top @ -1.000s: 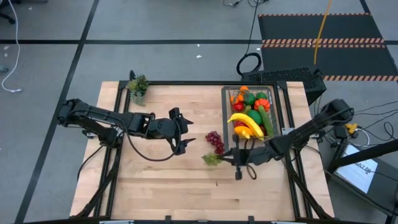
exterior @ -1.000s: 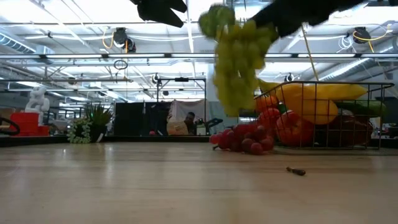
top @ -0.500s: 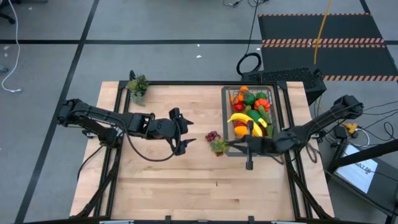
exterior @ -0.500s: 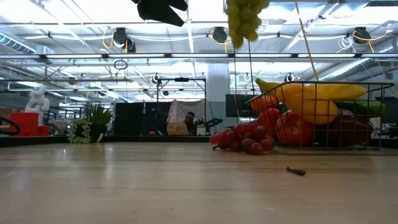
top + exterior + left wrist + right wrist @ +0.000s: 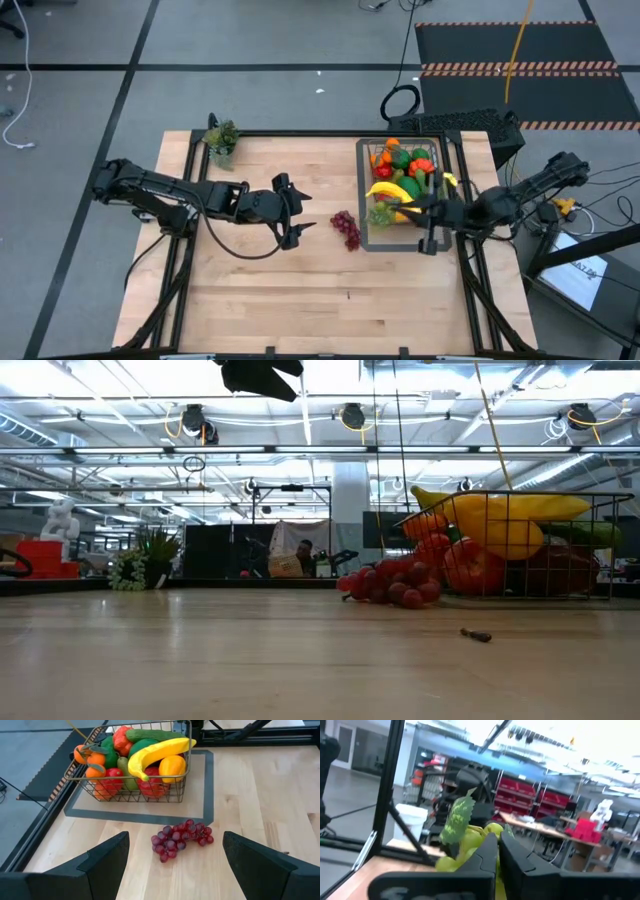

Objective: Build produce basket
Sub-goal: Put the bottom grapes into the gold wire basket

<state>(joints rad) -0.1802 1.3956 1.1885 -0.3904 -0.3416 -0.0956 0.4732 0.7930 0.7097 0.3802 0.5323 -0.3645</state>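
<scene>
- Step in hand, as I judge it: delivering the green grapes (image 5: 381, 212) into the basket (image 5: 362, 170).
- Right gripper (image 5: 398, 211) is raised over the near end of the basket, jaws clamped on the green grapes. In the right wrist view the fingers (image 5: 490, 857) meet on the bunch (image 5: 470, 842), its leaf sticking up.
- The basket sits inside a dark outline marked on the wood at the right side of the table (image 5: 250, 290). It already holds a banana (image 5: 155, 751), a cucumber (image 5: 150, 734), oranges (image 5: 95, 770) and red fruit; it looks nearly full.
- Purple grapes (image 5: 346, 226) lie on the bare wood just left of the outline, apart from the basket.
- Left gripper (image 5: 296, 210) hovers over mid-table, jaws apart and empty, aimed toward the purple grapes (image 5: 180, 840) in its wrist view.
- Potted plant (image 5: 221, 138) stands at the far left corner, well clear.
- Next move calls for: lower the bunch onto the pile, then part the jaws. Little free room on top, so the bunch could roll off the banana if let go too high.
- Remaining after that: the purple grapes.
</scene>
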